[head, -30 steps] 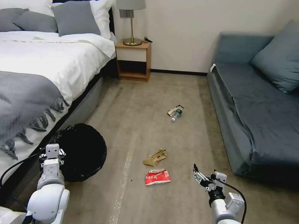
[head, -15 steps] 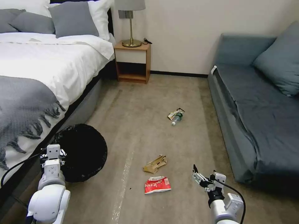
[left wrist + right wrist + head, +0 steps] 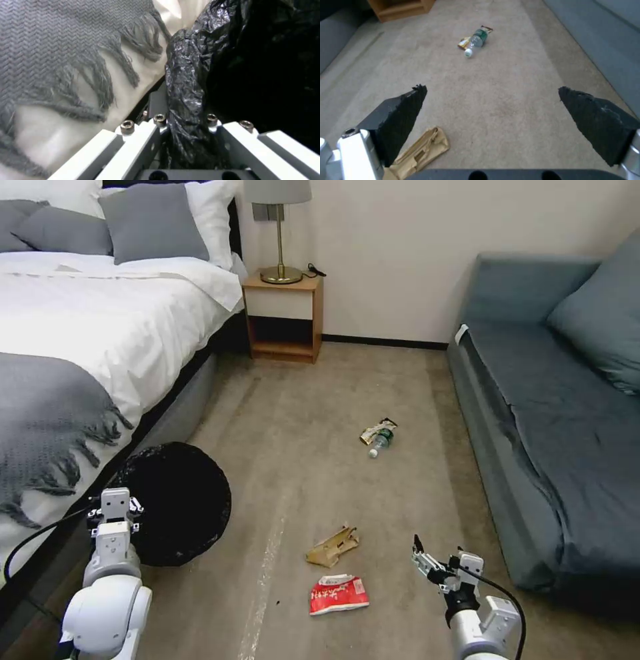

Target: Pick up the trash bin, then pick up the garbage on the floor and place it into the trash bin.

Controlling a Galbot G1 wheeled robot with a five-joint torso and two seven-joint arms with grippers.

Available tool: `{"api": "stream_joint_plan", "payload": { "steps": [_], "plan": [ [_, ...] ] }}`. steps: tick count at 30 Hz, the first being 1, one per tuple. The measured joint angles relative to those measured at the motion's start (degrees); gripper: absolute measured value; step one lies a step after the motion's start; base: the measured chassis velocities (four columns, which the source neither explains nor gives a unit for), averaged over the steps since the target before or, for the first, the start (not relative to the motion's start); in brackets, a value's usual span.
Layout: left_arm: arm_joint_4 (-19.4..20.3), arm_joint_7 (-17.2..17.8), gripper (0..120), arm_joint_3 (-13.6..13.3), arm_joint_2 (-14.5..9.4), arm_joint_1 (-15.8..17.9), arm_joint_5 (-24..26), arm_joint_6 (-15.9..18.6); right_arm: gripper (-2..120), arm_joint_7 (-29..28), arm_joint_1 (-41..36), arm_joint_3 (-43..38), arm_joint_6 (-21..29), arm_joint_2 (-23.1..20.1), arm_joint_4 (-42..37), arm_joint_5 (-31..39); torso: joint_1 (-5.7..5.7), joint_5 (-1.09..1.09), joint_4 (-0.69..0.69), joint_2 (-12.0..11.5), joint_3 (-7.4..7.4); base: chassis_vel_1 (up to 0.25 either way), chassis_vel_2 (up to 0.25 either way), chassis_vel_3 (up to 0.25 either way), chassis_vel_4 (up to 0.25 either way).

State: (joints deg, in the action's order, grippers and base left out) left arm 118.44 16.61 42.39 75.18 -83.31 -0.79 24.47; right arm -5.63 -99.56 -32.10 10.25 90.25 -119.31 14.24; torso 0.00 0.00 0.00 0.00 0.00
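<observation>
Black crinkly plastic is lining the trash bin (image 3: 175, 503), which is sitting at the near left of the scene, close beside the bed (image 3: 87, 333) with its grey fringed throw (image 3: 47, 427). Our left tool (image 3: 115, 511) is gripping the bin's near-left rim; from the wrist we are seeing the bag-covered rim (image 3: 186, 100) running between the two white fingers (image 3: 140, 135), which are clamped on it.

Our right tool (image 3: 427, 563) is hovering low at the near right, above bare carpet (image 3: 320, 400), with its two black pads (image 3: 403, 112) standing wide apart and nothing between them.

We are seeing the garbage lying on the floor in two groups. Near us, left of the right tool, the red-and-white snack packet (image 3: 338, 593) is lying flat, and the crumpled tan paper (image 3: 332, 548) is lying just beyond it, slightly apart. Farther off, in the middle of the carpet, the small clear bottle (image 3: 380, 442) with a green label and white cap is lying on its side, touching the gold-silver foil wrapper (image 3: 371, 432).

To the right a blue-grey sofa (image 3: 553, 413) is running along the floor's edge, and at the far wall a wooden nightstand (image 3: 283, 317) is carrying a brass lamp (image 3: 280, 230).
</observation>
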Motion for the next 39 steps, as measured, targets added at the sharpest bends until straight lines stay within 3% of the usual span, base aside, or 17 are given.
{"api": "stream_joint_plan", "payload": {
  "steps": [26, 37, 39],
  "plan": [
    [-0.3, -0.18, 4, 0.17, 0.26, -0.2, 0.29, -1.38, 100, 0.46, -0.23, 0.25, -0.24, 0.02, 1.02, -0.93, 0.0, 0.0, 0.0, 0.0, 0.0, -0.047, 0.05, 0.048, -0.05],
    [0.15, -0.65, 4, 1.58, 0.77, -1.16, 0.36, -2.1, 100, 2.93, 0.51, 1.44, 1.89, -5.25, 2.09, -2.55, 0.0, 0.0, 0.0, 0.0, 0.0, 0.0, 0.0, 0.0, 0.0],
    [0.61, -0.82, 4, 2.15, 1.15, -1.57, 0.06, -2.44, 100, 4.53, 1.14, 1.95, 4.37, -7.65, 2.54, -3.58, 0.0, 0.0, 0.0, 0.0, 0.0, 0.0, 0.0, 0.0, 0.0]
  ]
}}
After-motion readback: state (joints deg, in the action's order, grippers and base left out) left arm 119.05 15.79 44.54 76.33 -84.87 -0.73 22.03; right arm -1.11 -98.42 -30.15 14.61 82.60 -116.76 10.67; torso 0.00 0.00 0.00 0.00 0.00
